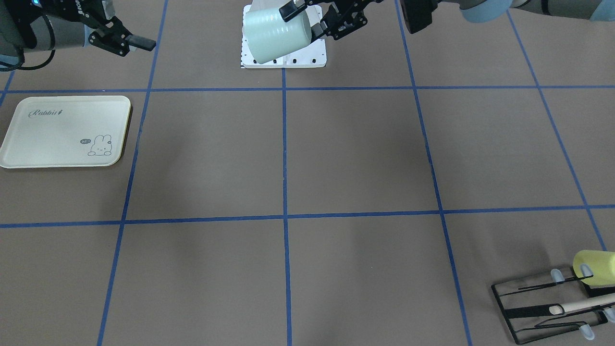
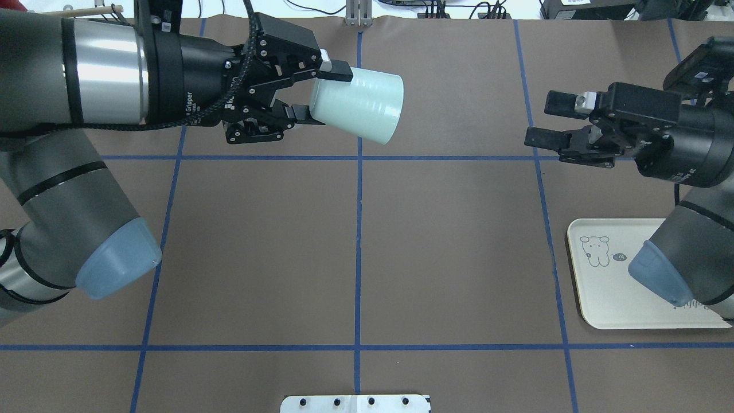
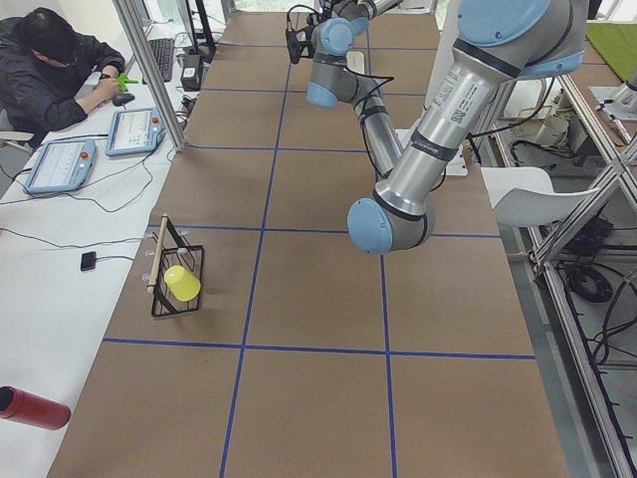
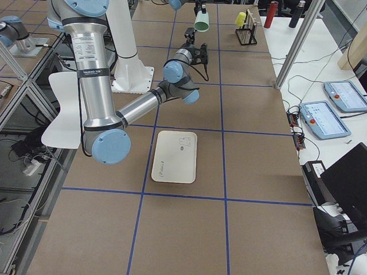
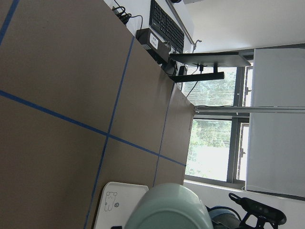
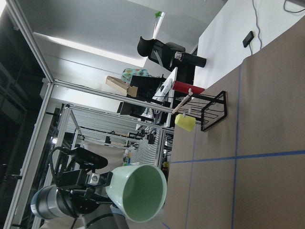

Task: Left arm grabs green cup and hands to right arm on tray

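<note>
Surface: A flat brown table (image 2: pixel 447 241), cut into large squares by blue tape (image 2: pixel 358 229).
Room: A lab bay framed by aluminium posts. Windows (image 5: pixel 214 143) show beyond the table's end in the left wrist view.
Base plate: The white base plate (image 1: pixel 312 53) lies at the robot's own edge, on the centre tape line. In the front-facing view the raised cup covers part of it.
Tray: The cream tray (image 1: pixel 53 139) lies flat on the robot's right, bunny drawing up. In the overhead view the right arm's elbow (image 2: pixel 659 272) hangs over it and hides one corner.
Green cup: The green cup (image 2: pixel 358 109) is in the air on its side, about over the centre line. Its mouth is turned to the right gripper, and it is well apart from the tray.
Left gripper: The left gripper (image 2: pixel 328 94) pinches the green cup at its narrow base end, one finger on either side.
Right gripper: The right gripper (image 2: pixel 543 120) has its fingers spread wide. It faces the cup's mouth across a clear gap.
Rack: A black wire rack (image 1: pixel 533 307) stands at the far corner on the robot's left, well apart from both grippers. A yellow cup (image 1: pixel 596 266) sits in it, and a wooden stick (image 1: pixel 586 303) lies across it.
Beyond: A white bench (image 3: pixel 40 289) runs along the far edge. It carries two pendants (image 3: pixel 62 164) and a red bottle (image 3: pixel 30 406) standing upright. An operator (image 3: pixel 50 70) in black sits at it.
</note>
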Robot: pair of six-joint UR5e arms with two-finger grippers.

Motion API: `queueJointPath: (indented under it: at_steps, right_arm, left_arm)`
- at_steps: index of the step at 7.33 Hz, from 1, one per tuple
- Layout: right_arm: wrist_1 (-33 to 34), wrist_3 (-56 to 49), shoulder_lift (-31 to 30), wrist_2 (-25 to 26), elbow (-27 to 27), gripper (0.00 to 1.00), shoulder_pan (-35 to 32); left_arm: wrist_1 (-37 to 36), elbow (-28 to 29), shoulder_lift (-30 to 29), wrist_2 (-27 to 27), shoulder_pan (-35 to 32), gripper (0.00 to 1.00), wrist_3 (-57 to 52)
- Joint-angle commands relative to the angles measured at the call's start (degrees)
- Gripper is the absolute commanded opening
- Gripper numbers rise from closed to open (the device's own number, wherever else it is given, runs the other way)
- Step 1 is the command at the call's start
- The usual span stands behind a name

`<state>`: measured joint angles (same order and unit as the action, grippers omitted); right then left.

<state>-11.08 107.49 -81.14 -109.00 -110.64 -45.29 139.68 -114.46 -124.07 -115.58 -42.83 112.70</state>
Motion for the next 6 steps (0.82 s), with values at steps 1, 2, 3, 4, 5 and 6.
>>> queueJointPath:
  at_steps: [1,2,3,4,5,6]
  right_arm:
    - [-8.0,-0.1,2.0,10.2,0.8,0.98,10.3]
    - [-9.0,-0.3,4.5,13.4,1.7,0.98,12.9]
    - [-9.0,-0.3,6.2,14.6,1.9,0.96,14.6]
    - [-9.0,-0.3,6.7,15.9,2.1,0.93,15.5]
    - [-9.0,-0.3,7.7,16.4,2.2,0.91,16.0]
    - [-9.0,-0.3,8.2,16.5,2.4,0.9,16.1]
  left_arm:
    - [-0.2,-0.4,-1.2,-0.2,0.9,0.0,0.3]
    - [-0.2,-0.4,-1.2,-0.3,1.1,0.0,0.3]
    - [-0.3,-0.5,-1.2,-0.4,1.3,0.0,0.4]
    - [-0.1,-0.5,-0.9,-0.4,1.6,0.0,0.4]
    - [-0.1,-0.7,-0.6,-0.6,2.0,0.0,0.3]
    - [-0.3,-0.8,-0.6,-1.7,2.4,0.0,0.4]
